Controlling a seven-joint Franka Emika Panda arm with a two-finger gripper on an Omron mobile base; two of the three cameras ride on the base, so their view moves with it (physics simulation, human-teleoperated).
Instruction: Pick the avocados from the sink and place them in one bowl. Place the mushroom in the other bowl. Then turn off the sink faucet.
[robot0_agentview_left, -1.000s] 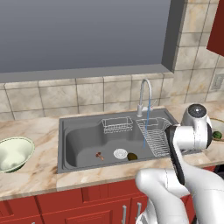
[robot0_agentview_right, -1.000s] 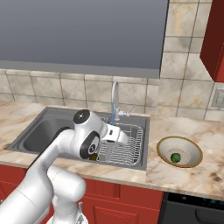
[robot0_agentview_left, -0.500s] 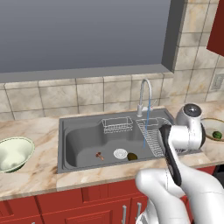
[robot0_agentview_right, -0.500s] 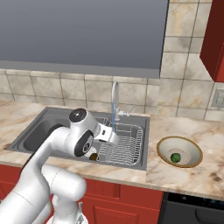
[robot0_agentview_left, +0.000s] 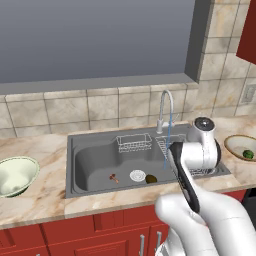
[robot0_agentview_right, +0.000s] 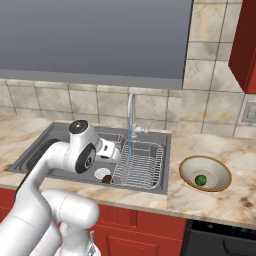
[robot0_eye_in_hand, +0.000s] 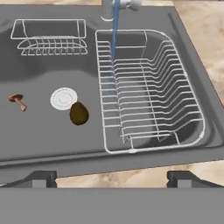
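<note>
One down so far: the bright green avocado (robot0_agentview_right: 200, 179) sits in the shallow tan bowl (robot0_agentview_right: 220, 171) on the counter right of the sink (robot0_agentview_left: 90, 165). The dark avocado (robot0_eye_in_hand: 78, 113) lies on the basin floor just beside the white drain (robot0_eye_in_hand: 63, 98), with the mushroom (robot0_eye_in_hand: 17, 101) a bit further off. The green-cream bowl (robot0_agentview_left: 15, 176) to the left looks empty, and the faucet (robot0_agentview_left: 165, 110) is running (thin blue stream into the wire rack (robot0_eye_in_hand: 148, 87)). My gripper (robot0_eye_in_hand: 111, 178) hangs over the sink's front edge, fingers spread wide, carrying nothing. I can't make out the faucet lever's position, and my own arm blocks part of the rack.
</note>
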